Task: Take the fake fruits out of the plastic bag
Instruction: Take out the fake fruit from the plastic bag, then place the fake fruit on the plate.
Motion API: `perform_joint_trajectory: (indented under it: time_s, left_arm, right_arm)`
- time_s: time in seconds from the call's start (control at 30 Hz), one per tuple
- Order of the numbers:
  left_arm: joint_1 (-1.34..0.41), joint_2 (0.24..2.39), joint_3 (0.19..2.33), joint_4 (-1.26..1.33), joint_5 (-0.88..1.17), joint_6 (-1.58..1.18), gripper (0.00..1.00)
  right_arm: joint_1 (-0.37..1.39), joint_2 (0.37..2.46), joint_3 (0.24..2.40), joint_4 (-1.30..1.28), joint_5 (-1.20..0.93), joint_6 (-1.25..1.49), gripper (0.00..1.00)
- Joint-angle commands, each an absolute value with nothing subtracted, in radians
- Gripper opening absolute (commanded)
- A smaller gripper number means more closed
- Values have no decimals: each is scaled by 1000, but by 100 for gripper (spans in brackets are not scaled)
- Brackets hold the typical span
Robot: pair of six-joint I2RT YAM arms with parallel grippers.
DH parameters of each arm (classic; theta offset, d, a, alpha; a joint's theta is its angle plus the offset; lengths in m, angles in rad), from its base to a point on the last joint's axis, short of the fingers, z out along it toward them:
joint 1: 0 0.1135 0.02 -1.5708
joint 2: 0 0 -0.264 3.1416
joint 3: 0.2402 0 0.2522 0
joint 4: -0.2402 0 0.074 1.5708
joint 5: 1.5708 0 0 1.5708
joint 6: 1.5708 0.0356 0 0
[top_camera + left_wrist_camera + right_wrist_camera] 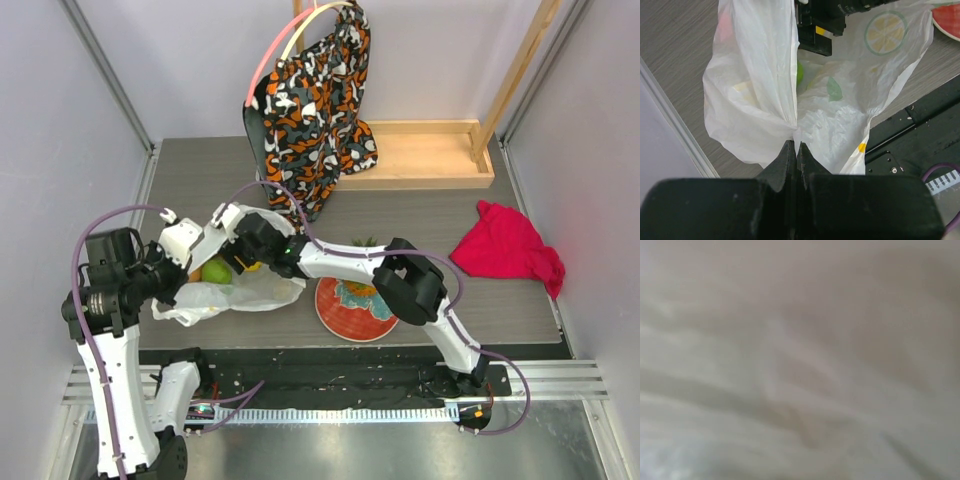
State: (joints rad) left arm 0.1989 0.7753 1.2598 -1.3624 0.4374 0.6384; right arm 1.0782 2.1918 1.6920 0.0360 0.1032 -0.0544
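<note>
Because my left fingers are pinching shut on the plastic bag at its edge, holding its mouth up, my right fingers are reaching in beside the green fruit inside it; they are part open.

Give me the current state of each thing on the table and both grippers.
Translucent white crinkly plastic bag: lying on table, edge pinched up.
Left gripper: shut on the plastic bag.
Right gripper: inside the bag's mouth, jaws part open.
Green and orange plastic fake fruits: inside the bag.
Red-and-teal floral plate: flat on table, partly hidden.
Orange-black-white patterned cloth bag: hanging.
Red cloth: crumpled on table.
</note>
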Motion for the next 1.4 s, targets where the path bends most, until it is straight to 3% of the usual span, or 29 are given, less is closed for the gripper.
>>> perform_joint_trajectory:
  time_s: [0.0,0.27,0.3,0.4,0.5,0.8,1.0,1.13,1.37]
  left_arm:
    - [206,784,1278,-1571,443,667,0]
    - [204,765,1252,-1542,440,670,0]
    - [206,764,1247,-1536,440,667,0]
    - [206,759,1244,-1509,443,643,0]
    - [206,753,1233,-1477,449,620,0]
    - [204,764,1204,-1382,495,565,0]
    - [204,761,1197,-1371,502,548,0]
    - [206,750,1189,-1368,499,548,0]
    - [207,750,1177,-1365,502,552,0]
  right_arm:
    - [1089,2275,1758,15,121,-20,71]
    - [1094,2289,1766,-41,124,-5,70]
    - [1094,2283,1750,-43,120,-15,57]
    - [1094,2234,1712,-46,81,-84,29]
    - [1089,2122,1659,-45,13,-132,17]
    - [1022,1679,1468,27,-430,-82,11]
    - [1006,1525,1442,6,-494,-12,11]
    - [973,1324,1378,-237,-466,-217,11]
    - [867,1000,1080,-642,-440,-708,10]
